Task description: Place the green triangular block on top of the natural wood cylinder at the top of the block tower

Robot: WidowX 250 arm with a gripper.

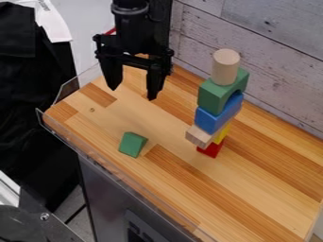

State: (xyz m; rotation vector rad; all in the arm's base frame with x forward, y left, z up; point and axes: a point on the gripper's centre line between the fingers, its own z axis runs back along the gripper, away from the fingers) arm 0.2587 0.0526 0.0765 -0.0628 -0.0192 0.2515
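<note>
The black gripper (133, 90) hangs at the upper left over the wooden top, its two fingers apart and nothing between them. Below it a small green wedge block (132, 144) lies on the wood. Right of centre stands a tower: a red block (210, 149) at the bottom, a yellow block (221, 134) above it, a plain wooden block (199, 136) jutting out to the left, a blue block (213, 118), a green arch block (217, 94) and an upright plain wooden cylinder (225, 66) on top. The gripper touches neither the wedge nor the tower.
A whitewashed plank wall (277, 66) rises behind the wooden table top (252, 189), close behind the tower. A low clear edge guard (104, 163) runs along the left and front sides. Dark cloth (31, 94) lies beyond the left edge.
</note>
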